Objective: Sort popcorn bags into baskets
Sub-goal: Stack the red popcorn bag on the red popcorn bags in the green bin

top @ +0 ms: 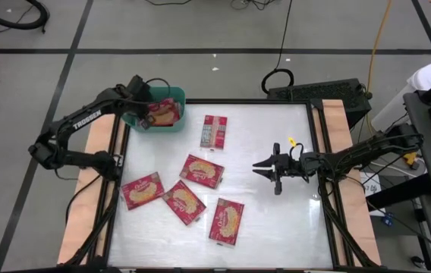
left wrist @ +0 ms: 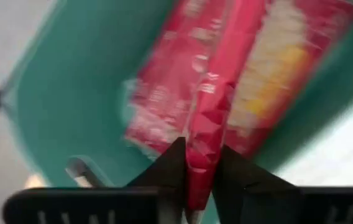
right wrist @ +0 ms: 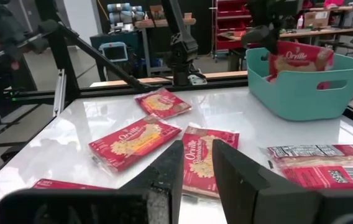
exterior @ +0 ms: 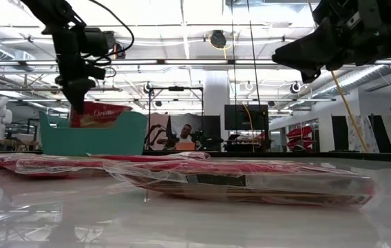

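Table (top: 276,227): your work surface is a glossy white top with pale wooden strips along both sides, standing on a grey floor crossed by dark tape lines.

Left gripper (top: 146,120): you have it over the bin (top: 171,127) at the far left corner of the table. Its fingers (left wrist: 170,165) pinch the edge of a bag (left wrist: 210,106) that stands upright inside the bin, with another bag (left wrist: 164,87) lying just behind it.

Right gripper (top: 265,168): it hangs in the air above the table's right half, well apart from the bin. Its fingers (right wrist: 164,177) stand slightly apart with nothing between them.

Loose bags, all flat on the table on the bin side of the right gripper:
- one (top: 214,131) print-side up, just beside the bin;
- one (top: 202,171) nearest the right gripper;
- three (top: 142,189) (top: 184,202) (top: 227,221) picture-side up, toward the near edge.

Room: beyond the table you see a monitor (exterior: 246,117), dark frames, ceiling lights, red shelving (right wrist: 232,18) and a seated person (exterior: 186,136). Cables (top: 284,45) trail over the floor.
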